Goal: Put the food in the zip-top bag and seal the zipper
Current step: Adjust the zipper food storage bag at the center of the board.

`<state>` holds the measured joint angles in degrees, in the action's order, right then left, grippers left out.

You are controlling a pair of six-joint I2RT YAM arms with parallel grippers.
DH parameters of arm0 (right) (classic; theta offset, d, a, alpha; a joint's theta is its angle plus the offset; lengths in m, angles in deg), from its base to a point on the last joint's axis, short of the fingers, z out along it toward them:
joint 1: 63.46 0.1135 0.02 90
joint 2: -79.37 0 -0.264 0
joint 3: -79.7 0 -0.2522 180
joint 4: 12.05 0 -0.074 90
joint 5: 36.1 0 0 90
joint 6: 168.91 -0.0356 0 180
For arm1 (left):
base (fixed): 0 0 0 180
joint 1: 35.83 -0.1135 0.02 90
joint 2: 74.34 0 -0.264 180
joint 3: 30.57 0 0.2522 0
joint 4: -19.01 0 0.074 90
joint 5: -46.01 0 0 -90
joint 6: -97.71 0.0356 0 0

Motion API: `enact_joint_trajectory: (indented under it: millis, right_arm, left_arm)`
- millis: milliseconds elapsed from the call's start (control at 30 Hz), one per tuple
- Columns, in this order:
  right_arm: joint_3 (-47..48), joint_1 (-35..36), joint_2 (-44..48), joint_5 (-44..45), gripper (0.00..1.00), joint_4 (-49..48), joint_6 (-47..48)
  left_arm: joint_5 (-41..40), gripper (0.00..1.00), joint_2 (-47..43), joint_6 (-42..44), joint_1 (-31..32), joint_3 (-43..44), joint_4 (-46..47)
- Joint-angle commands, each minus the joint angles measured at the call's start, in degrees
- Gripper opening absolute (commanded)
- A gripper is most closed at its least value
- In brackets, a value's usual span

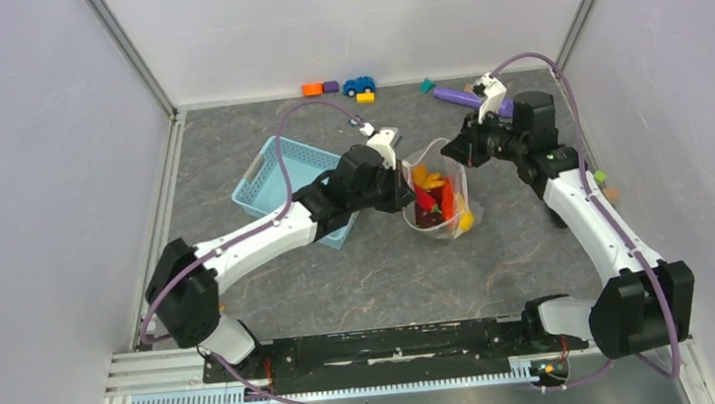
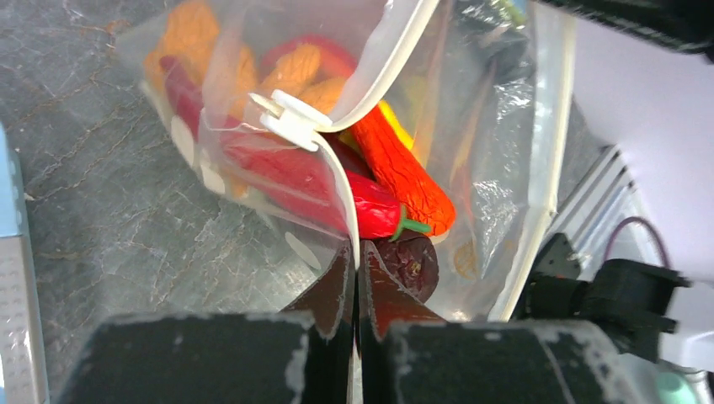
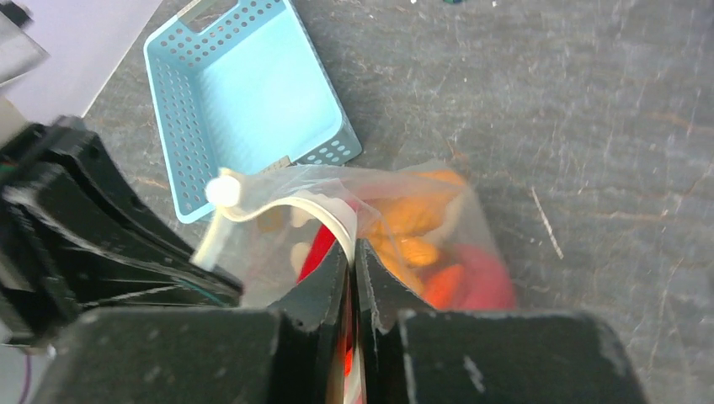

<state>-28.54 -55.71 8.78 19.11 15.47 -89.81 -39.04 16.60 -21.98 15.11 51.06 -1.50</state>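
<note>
Sitting at the middle of the top view, the zip-top bag (image 1: 446,218) rests on the grey table (image 1: 361,281) with its mouth lifted between the two arms. The food (image 1: 429,198) is inside it: an orange carrot (image 2: 404,172), a red pepper (image 2: 295,172), a dark maroon piece (image 2: 414,263) and some yellow behind. The zipper (image 2: 383,63) curves as a pale strip across the upper middle of the left wrist view, its white slider tab (image 2: 290,119) partway along and the mouth gaping. The left gripper (image 2: 355,282) is clenched on that strip just below the slider. The right gripper (image 3: 352,273) pinches the strip too, at the bottom centre of its view. A light-blue basket (image 1: 276,170) lies left of the bag, and the left arm reaches across its near corner. Toy blocks and a blue car (image 1: 359,85) line the far wall, with a purple cylinder (image 1: 457,97) at upper right.
</note>
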Motion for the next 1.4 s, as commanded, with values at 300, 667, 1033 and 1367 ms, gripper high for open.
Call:
enact_joint_trajectory:
  millis: [300, 667, 1033, 1367]
  right_arm:
    - [7.0, 3.2, 1.4, 5.1, 0.12, 16.9, 6.5]
    - [-8.4, 10.2, 15.2, 0.1, 0.27, 11.0, 4.7]
    - [-6.9, 10.0, 21.5, -0.7, 0.89, 8.7, 12.0]
    - [-6.9, 10.0, 31.8, 5.7, 0.98, 2.5, 11.0]
  left_arm:
    - [-18.1, 0.02, -7.8, -25.5, 4.2, 5.2, -5.5]
    - [-14.5, 0.02, 0.6, -15.4, 5.9, 7.3, 0.8]
    - [9.0, 0.02, 1.8, 17.4, 1.0, 9.9, 2.7]
    - [35.1, 0.02, 4.9, 39.2, -6.2, 15.5, -5.8]
